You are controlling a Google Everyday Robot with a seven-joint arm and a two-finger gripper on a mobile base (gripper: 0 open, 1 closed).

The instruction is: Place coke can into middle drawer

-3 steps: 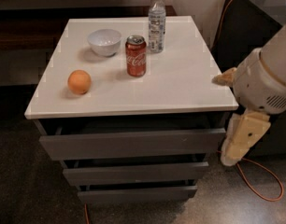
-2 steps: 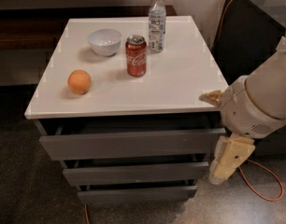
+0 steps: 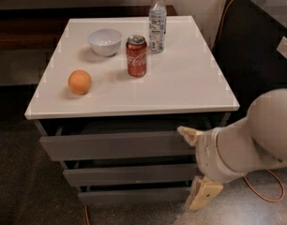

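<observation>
Gripper [image 3: 192, 168] is seen low at the right front corner of the cabinet [image 3: 190, 86], carried by the cream arm [image 3: 256, 139]. Its two fingers are spread wide apart and nothing is held between them. The middle drawer [image 3: 129, 175] is found just left of the gripper, at the same height. The coke can [image 3: 136, 56] is set upright on the white top, well above and to the left of the gripper. Farther up, a water bottle [image 3: 157, 21] is placed just right of the can and a white bowl [image 3: 105, 41] left of it. An orange [image 3: 79, 82] is placed far to the upper left.
</observation>
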